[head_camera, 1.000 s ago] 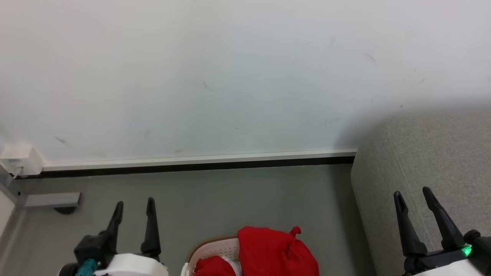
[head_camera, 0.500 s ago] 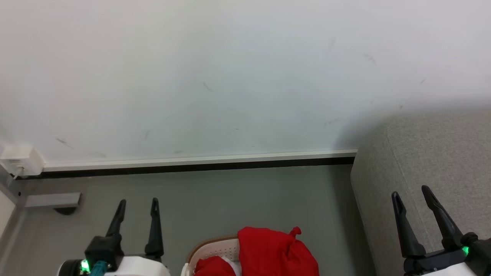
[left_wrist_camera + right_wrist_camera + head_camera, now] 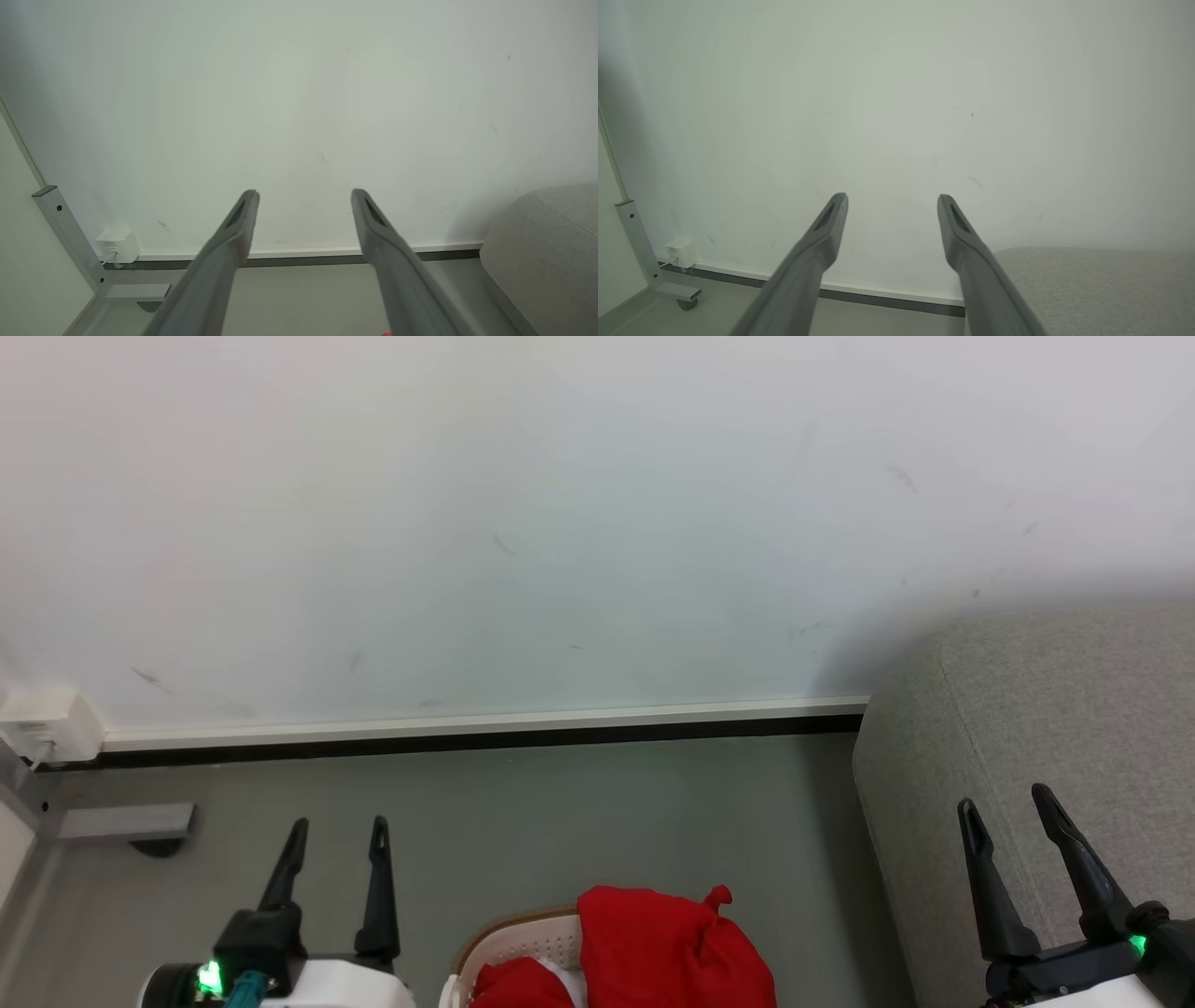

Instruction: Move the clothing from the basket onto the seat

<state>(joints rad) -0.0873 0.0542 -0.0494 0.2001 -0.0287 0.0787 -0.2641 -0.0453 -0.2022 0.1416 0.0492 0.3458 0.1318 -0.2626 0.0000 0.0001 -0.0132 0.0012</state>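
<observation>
The red clothing (image 3: 672,947) sits heaped in the basket (image 3: 518,933), bulging toward the seat (image 3: 1055,709) on the right. It lies between the left gripper (image 3: 339,823) and right gripper (image 3: 1004,798), back behind their fingertips, nearer the left one. Both stand spread wide, holding nothing; the right one hangs over the seat's edge.

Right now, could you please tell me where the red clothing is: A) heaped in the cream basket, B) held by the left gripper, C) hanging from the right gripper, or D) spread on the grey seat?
A: the clothing is piled in the basket at the bottom of the head view, while the left gripper and right gripper stand open, holding nothing.
</observation>
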